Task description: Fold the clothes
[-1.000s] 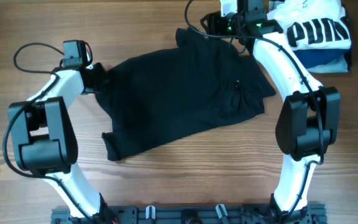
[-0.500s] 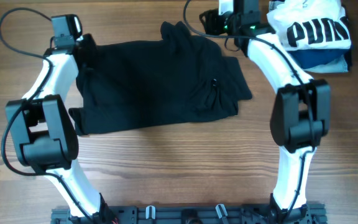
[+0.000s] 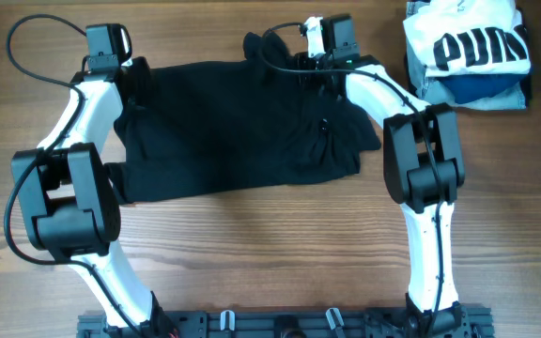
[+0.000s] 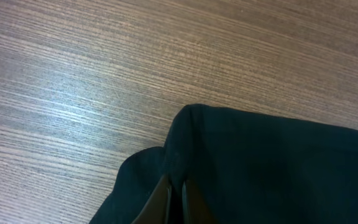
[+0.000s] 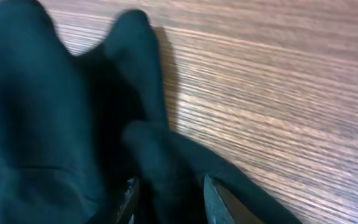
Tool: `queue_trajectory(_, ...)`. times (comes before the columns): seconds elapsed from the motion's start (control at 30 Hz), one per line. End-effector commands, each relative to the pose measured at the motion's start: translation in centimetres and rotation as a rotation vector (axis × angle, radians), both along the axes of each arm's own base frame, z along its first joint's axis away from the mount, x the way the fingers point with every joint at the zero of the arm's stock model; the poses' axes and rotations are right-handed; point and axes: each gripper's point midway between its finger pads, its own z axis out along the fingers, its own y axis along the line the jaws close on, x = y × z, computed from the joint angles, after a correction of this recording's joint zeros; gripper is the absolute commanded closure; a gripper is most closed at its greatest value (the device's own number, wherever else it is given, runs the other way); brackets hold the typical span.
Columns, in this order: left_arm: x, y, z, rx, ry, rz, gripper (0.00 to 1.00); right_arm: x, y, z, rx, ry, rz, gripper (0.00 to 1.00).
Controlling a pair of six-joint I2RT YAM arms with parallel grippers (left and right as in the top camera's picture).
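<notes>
The black garment (image 3: 233, 122) lies spread out across the far half of the wooden table. My left gripper (image 3: 137, 80) is at its far left corner. In the left wrist view the jaws (image 4: 175, 199) are pinched shut on the edge of the black fabric (image 4: 272, 168). My right gripper (image 3: 310, 66) is over the garment's far edge, right of centre. In the right wrist view its jaws (image 5: 166, 199) stand apart with a raised fold of black fabric (image 5: 36, 124) between them. No white logo shows.
A folded white shirt with big black letters (image 3: 468, 42) lies on folded blue garments (image 3: 477, 89) at the far right corner. Bare wooden table (image 3: 252, 253) runs along the near side. A black cable (image 3: 36, 38) loops at the far left.
Over the second, my left gripper dragged the garment a little toward the far left. In the last half second my right gripper moved left onto its far edge.
</notes>
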Motion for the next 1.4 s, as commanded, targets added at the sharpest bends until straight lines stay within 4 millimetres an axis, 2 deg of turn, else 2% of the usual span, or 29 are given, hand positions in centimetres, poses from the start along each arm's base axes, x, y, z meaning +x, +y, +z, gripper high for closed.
queue_trajectory(0.0, 0.1, 0.2, -0.1, 0.012, 0.005, -0.005, 0.96, 0.7, -1.3, -1.2, -0.060, -0.009, -0.062, 0.69)
queue_trajectory(0.07, 0.0, 0.2, -0.1, 0.012, 0.008, -0.004, 0.96, 0.8, -1.5, -1.0, -0.067, -0.012, -0.068, 0.90)
queue_trajectory(0.1, 0.0, 0.2, -0.2, 0.012, 0.009, -0.005, 0.96, 0.6, -1.5, -0.6, -0.069, -0.005, -0.068, 0.96)
queue_trajectory(0.13, 0.0, 0.2, -0.2, 0.012, 0.009, -0.004, 0.96, 0.4, -1.5, 0.6, -0.064, -0.007, -0.066, 0.96)
queue_trajectory(0.23, -0.1, 0.4, -0.2, 0.012, 0.014, -0.001, 0.96, -0.3, -1.4, 7.5, -0.022, -0.050, -0.069, 0.95)
queue_trajectory(0.3, -0.3, 0.6, -0.3, 0.011, 0.020, 0.004, 0.96, -1.9, -1.8, 11.4, -0.023, -0.048, -0.068, 0.96)
queue_trajectory(0.37, -0.7, 1.2, -0.5, 0.009, 0.036, 0.016, 0.96, -4.6, -2.1, 12.8, -0.026, 0.027, -0.050, 0.96)
queue_trajectory(0.47, -1.9, 2.0, -1.2, 0.003, 0.086, 0.034, 0.96, -9.6, -2.4, 9.6, -0.041, 0.265, -0.013, 0.96)
queue_trajectory(0.57, -2.8, 2.9, -1.7, -0.003, 0.123, 0.054, 0.96, -15.8, -2.6, 4.7, -0.089, 0.506, 0.031, 0.94)
queue_trajectory(0.6, -2.9, 3.2, -1.7, -0.004, 0.127, 0.060, 0.96, -17.6, -2.6, 3.6, -0.117, 0.555, 0.063, 0.69)
queue_trajectory(0.63, -3.0, 3.3, -1.7, -0.004, 0.127, 0.063, 0.96, -18.2, -2.7, 3.2, -0.125, 0.578, 0.068, 0.59)
queue_trajectory(0.7, -2.9, 3.5, -1.7, -0.003, 0.123, 0.066, 0.96, -16.8, -2.7, 4.3, -0.100, 0.531, 0.048, 0.53)
queue_trajectory(0.77, -2.9, 3.6, -1.6, -0.003, 0.122, 0.069, 0.96, -13.9, -2.7, 7.5, -0.052, 0.425, 0.037, 0.45)
queue_trajectory(0.83, -2.9, 3.8, -1.6, -0.004, 0.122, 0.073, 0.96, -11.5, -2.7, 9.8, -0.029, 0.333, 0.031, 0.41)
queue_trajectory(0.87, -3.0, 4.0, -1.6, -0.004, 0.122, 0.076, 0.96, -9.7, -2.6, 11.3, -0.014, 0.249, 0.035, 0.40)
queue_trajectory(0.93, -2.9, 4.0, -1.6, -0.004, 0.120, 0.076, 0.96, -7.3, -1.9, 12.0, -0.012, 0.137, 0.044, 0.40)
queue_trajectory(1.0, -2.8, 4.0, -1.5, -0.003, 0.113, 0.076, 0.96, -5.8, -0.4, 10.4, -0.018, 0.087, 0.082, 0.40)
queue_trajectory(1.13, -2.8, 4.0, -1.5, -0.003, 0.112, 0.076, 0.96, -4.2, 2.0, 5.9, -0.021, 0.062, 0.124, 0.40)
queue_trajectory(1.27, -2.8, 4.0, -1.5, -0.003, 0.113, 0.076, 0.96, -2.3, 1.9, 2.3, -0.053, 0.027, 0.104, 0.39)
queue_trajectory(1.37, -2.8, 4.0, -1.5, -0.003, 0.113, 0.076, 0.96, -1.7, 1.5, 0.7, -0.081, 0.019, 0.085, 0.38)
